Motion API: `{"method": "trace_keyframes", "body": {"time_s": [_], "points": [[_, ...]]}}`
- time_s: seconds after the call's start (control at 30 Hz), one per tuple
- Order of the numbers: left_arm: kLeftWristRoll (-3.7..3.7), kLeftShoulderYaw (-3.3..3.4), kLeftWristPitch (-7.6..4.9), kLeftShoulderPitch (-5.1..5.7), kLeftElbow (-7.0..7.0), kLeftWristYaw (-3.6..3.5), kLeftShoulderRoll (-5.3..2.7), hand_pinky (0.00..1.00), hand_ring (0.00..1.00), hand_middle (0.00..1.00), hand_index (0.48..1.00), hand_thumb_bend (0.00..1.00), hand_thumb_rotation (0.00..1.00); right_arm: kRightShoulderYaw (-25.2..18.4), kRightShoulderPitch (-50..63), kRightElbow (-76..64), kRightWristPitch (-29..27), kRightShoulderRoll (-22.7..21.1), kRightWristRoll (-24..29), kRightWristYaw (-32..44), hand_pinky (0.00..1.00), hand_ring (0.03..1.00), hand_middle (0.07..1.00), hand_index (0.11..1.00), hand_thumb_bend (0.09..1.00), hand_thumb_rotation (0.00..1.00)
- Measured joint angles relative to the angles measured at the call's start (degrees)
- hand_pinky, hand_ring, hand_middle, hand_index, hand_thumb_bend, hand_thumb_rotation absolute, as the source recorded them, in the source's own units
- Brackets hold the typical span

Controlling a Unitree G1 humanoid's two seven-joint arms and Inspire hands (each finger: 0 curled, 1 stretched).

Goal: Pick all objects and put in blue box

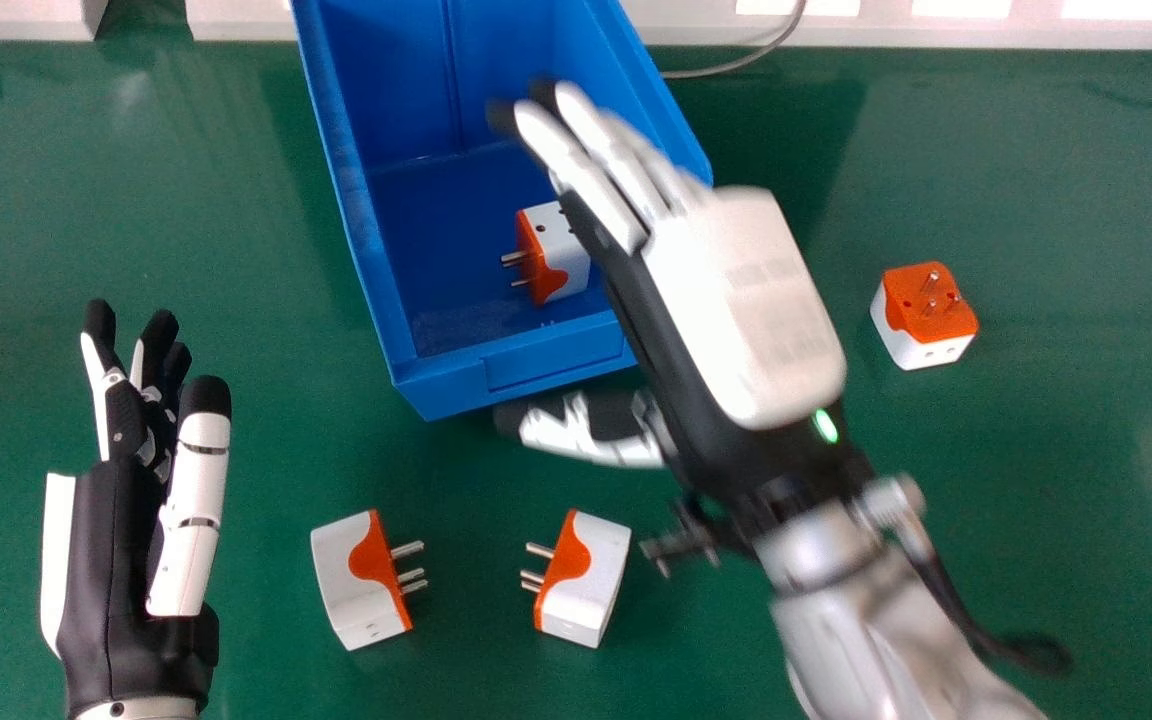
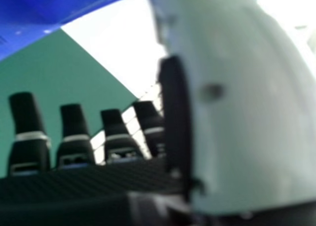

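Note:
In the head view my right hand (image 1: 736,300) is over the right wall of the blue box (image 1: 526,370), fingers straight and holding nothing, thumb beside the near corner. One orange-and-white adapter (image 1: 561,255) lies inside the box near that hand. Two more adapters, one white with orange (image 1: 361,580) and its neighbour (image 1: 586,580), lie on the table in front, pins facing each other. Another adapter (image 1: 926,315) sits at the right, pins up. My left hand (image 1: 111,540) is open at the left. The right hand view shows my right hand (image 2: 74,149) and a part of the box (image 2: 54,14).
The green table (image 1: 1036,500) carries everything. A pale ledge (image 1: 896,30) runs along its far edge, and a grey cable (image 1: 736,65) lies behind the box. The box walls rise around its interior.

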Motion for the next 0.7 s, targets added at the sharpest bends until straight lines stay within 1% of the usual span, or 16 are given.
{"method": "trace_keyframes", "body": {"time_s": [0.07, 0.13, 0.2, 0.27, 0.33, 0.4, 0.53, 0.63, 0.67, 0.7], "points": [[0.03, 0.03, -0.24, -0.20, 0.50, -0.10, 0.06, 1.00, 0.99, 0.98, 0.965, 0.37, 0.75, -0.91, 2.87, -0.50, -1.44, -0.77, -0.05, -0.51, 0.67, 0.834, 0.883, 0.839, 0.588, 0.25], [0.00, 0.02, -0.48, -0.33, 0.90, -0.29, 0.11, 1.00, 0.99, 0.99, 0.970, 0.39, 0.74, -1.58, 5.32, -1.03, -3.34, -1.13, -0.07, -1.69, 0.65, 0.802, 0.852, 0.808, 0.632, 0.20], [-0.01, 0.03, -0.52, -0.40, 0.97, -0.43, 0.11, 1.00, 0.99, 0.99, 0.971, 0.38, 0.74, -2.01, 7.64, -1.10, -5.51, -1.48, -0.39, -3.21, 0.64, 0.784, 0.834, 0.787, 0.650, 0.19], [0.00, 0.05, -0.53, -0.45, 0.98, -0.42, 0.11, 1.00, 0.99, 0.99, 0.970, 0.39, 0.74, -2.02, 9.32, -0.60, -7.03, -1.77, -1.11, -4.92, 0.61, 0.760, 0.811, 0.767, 0.661, 0.21], [0.03, 0.06, -0.54, -0.54, 0.99, -0.40, 0.11, 1.00, 0.99, 0.99, 0.969, 0.39, 0.74, -2.00, 10.02, 0.80, -7.94, -1.80, -2.57, -6.29, 0.61, 0.754, 0.805, 0.763, 0.663, 0.23], [0.04, 0.09, -0.53, -0.55, 0.97, -0.34, 0.16, 1.00, 0.99, 0.98, 0.965, 0.36, 0.74, -1.94, 10.73, 1.88, -7.77, -1.77, -3.67, -6.35, 0.62, 0.756, 0.806, 0.769, 0.680, 0.24], [-0.04, 0.20, -0.53, -0.54, 0.92, -0.31, 0.31, 0.99, 0.98, 0.98, 0.963, 0.36, 0.74, -1.37, 11.30, 5.11, -7.13, -1.06, -5.29, -6.23, 0.64, 0.766, 0.803, 0.777, 0.709, 0.24], [-0.05, 0.24, -0.54, -0.54, 0.92, -0.26, 0.32, 0.99, 0.98, 0.98, 0.958, 0.36, 0.73, -0.70, 11.11, 7.38, -6.01, -0.41, -6.73, -6.01, 0.65, 0.774, 0.808, 0.783, 0.706, 0.27], [-0.22, 0.24, -0.55, -0.54, 0.92, -0.44, 0.33, 0.99, 0.98, 0.98, 0.961, 0.36, 0.73, -0.48, 10.92, 7.97, -5.77, -0.26, -7.02, -5.93, 0.65, 0.771, 0.805, 0.780, 0.716, 0.26], [-0.67, 0.24, -0.55, -0.53, 0.93, -0.81, 0.35, 1.00, 0.98, 0.98, 0.964, 0.36, 0.72, -0.32, 10.70, 8.49, -5.33, 0.03, -7.21, -5.91, 0.65, 0.768, 0.802, 0.776, 0.726, 0.26]]}}
